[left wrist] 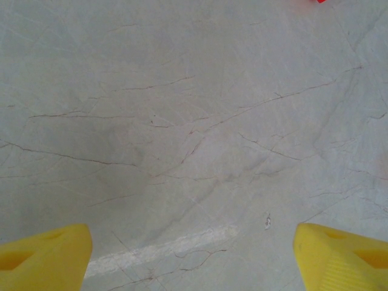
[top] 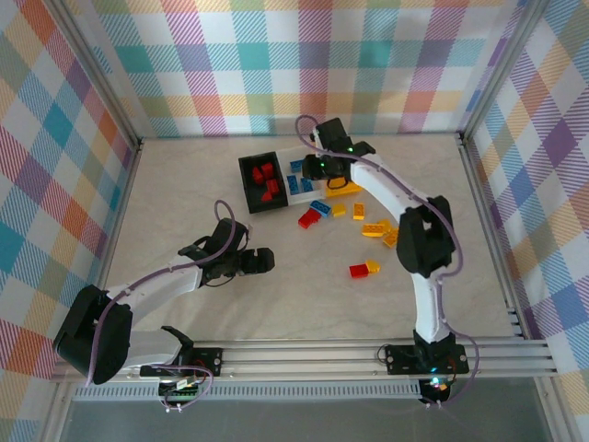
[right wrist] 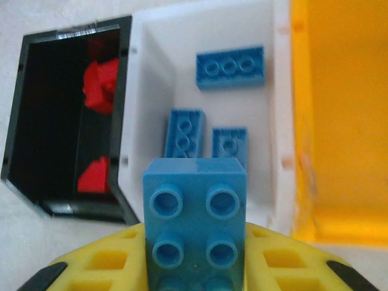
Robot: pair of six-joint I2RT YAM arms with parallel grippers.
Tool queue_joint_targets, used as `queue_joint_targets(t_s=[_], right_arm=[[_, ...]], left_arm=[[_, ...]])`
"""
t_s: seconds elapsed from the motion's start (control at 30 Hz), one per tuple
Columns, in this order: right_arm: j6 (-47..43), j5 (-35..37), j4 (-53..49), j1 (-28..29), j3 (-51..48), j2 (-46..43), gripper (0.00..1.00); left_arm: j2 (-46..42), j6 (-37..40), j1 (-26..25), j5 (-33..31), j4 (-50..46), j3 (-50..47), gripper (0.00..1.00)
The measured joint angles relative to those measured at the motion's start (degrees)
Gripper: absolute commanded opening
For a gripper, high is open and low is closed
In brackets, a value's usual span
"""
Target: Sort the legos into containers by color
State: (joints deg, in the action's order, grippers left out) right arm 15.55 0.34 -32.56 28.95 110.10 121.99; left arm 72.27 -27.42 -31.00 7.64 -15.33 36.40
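Right wrist view puts the blue brick [right wrist: 195, 224] front and centre, studs up, clamped between the yellow fingers of my right pincer [right wrist: 195, 262]. The jaws are closed on its sides and nothing else is in them. The brick hangs at the near end of the white bin [right wrist: 151, 66], about over its near wall. Three blue bricks lie on that bin's floor: a long one [right wrist: 230, 66] at the far end and two shorter ones [right wrist: 183, 132] [right wrist: 230, 144] closer to me. The black bin [right wrist: 36, 121] touches the white one on the left and holds red bricks [right wrist: 100, 88]. The yellow bin [right wrist: 339, 121] sits against it on the right, and the part of it I can see is bare.

I judge this to be the drop step for a blue piece. The next move calls for a small advance so the brick clears the near wall and sits over open floor. Then I spread the jaws, keeping away from the yellow bin's edge.

From the top camera, loose pieces lie on the table [top: 184, 184] near the bins. There is a red and blue pair [top: 313, 216], several orange bricks [top: 373, 228] and a red-and-orange pair [top: 364, 269], so plenty of sorting is left. My left pincer [top: 262, 261] hovers wide open and empty over bare tabletop, well apart from the bins.
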Motion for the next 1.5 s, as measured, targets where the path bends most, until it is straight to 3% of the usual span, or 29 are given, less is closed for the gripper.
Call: queue_joint_targets(t_s=[0.13, 0.2, 0.4, 0.57, 0.77, 0.87, 1.17, 1.5], right_arm=[[-0.9, -0.5, -0.9, 0.0, 9.1, 8.6, 0.32], [-1.0, -0.8, -1.5, 0.0, 12.8, 12.2, 0.4], [-1.6, -1.5, -2.8, 0.0, 16.0, 15.9, 0.53], [-3.3, -2.5, -2.0, 0.0, 6.8, 8.9, 0.55], [-8.2, -3.8, 0.4, 0.0, -17.4, -11.1, 0.61], [-12.7, -4.5, -0.4, 0.0, -22.3, -16.2, 0.61], [-20.2, -3.7, 0.3, -0.1, -22.9, -9.3, 0.6], [-21.2, -0.7, 0.4, -0.5, -18.6, -2.1, 0.62]], left_arm=[[0.0, 0.2, 0.0, -0.1, -1.2, 0.0, 0.87], [0.0, 0.2, 0.0, -0.2, -1.3, 0.0, 0.87], [0.0, 0.3, 0.0, -0.2, -1.6, 0.0, 0.86], [0.4, 0.4, 0.0, 0.0, -1.3, 0.0, 0.87], [0.3, 0.4, 0.0, 0.1, -1.0, -0.2, 0.87], [-0.1, 0.4, 0.0, 0.3, -1.0, -0.4, 0.86], [-2.5, -0.2, 0.0, 0.7, -1.1, -1.0, 0.86], [-5.6, 0.0, 0.0, -0.2, -2.8, -1.5, 0.87]])
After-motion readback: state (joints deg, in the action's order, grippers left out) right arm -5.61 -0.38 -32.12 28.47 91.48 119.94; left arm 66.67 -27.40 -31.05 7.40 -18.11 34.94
